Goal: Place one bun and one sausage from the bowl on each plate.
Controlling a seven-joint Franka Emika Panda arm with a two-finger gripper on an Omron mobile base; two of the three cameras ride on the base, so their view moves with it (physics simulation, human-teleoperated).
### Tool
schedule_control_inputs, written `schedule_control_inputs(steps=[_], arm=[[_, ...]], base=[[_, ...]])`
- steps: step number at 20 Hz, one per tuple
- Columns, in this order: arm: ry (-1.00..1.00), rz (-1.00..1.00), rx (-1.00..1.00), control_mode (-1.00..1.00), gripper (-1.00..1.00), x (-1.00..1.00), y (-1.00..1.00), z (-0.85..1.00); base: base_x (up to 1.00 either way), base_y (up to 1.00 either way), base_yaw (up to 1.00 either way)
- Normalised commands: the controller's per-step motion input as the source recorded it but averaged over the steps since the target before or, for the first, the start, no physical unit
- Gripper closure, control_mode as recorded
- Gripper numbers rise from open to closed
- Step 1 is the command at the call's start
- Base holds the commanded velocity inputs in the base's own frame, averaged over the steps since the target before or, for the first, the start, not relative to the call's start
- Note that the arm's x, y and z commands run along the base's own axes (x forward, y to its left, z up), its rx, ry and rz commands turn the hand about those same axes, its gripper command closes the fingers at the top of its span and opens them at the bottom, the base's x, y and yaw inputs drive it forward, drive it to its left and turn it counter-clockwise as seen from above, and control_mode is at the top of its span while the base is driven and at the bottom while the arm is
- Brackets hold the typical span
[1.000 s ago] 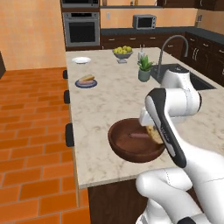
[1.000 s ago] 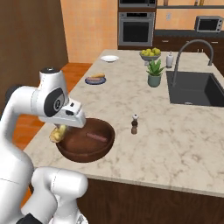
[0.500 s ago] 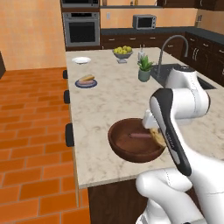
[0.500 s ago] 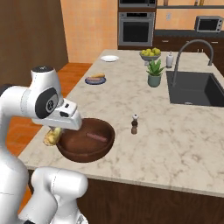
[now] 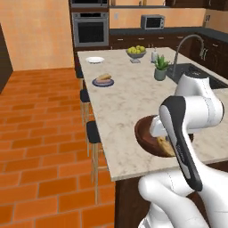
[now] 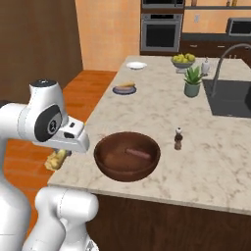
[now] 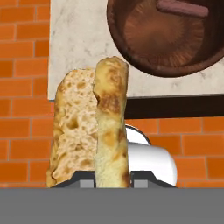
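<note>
Bun point(image 7: 92, 131), pinched between the closed gripper point(image 7: 111, 178) fingers, hangs out past the counter point(image 6: 162, 122) edge over brick floor point(image 5: 40, 133), just beside the brown bowl point(image 6: 127, 156). Grip seems to catch only its end, so it may slip and drop before reaching the far white plate point(image 5: 95, 59).

Split golden-brown bun point(image 7: 92, 131) held between visible dark fingertips; wide reddish-brown wooden bowl point(image 7: 131, 41) beyond jaws getting cut off by hand view's top edge; food on dark blue-grey plate point(image 5: 103, 82) too small to identify.

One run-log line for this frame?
phase: carrying | fingers: shut on bun | bowl: one sausage | blue plate: has food | white plate: empty
</note>
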Motion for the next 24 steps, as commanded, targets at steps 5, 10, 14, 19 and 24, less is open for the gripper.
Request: schedule_control_inputs(steps=[5,10,14,19,24], arm=[[0.00,0.00,0.00,1.00,1.00,0.00,0.00,0.00],[0.00,0.00,0.00,1.00,1.00,0.00,0.00,0.00],[0.00,0.00,0.00,1.00,1.00,0.00,0.00,0.00],[0.00,0.00,0.00,1.00,1.00,0.00,0.00,0.00],[0.00,0.00,0.00,1.00,1.00,0.00,0.00,0.00]], base=[[0.07,1.00,0.00],[0.59,1.00,-0.04],[0.91,1.00,-0.20],[0.40,1.00,-0.17],[0.14,1.00,-0.08]])
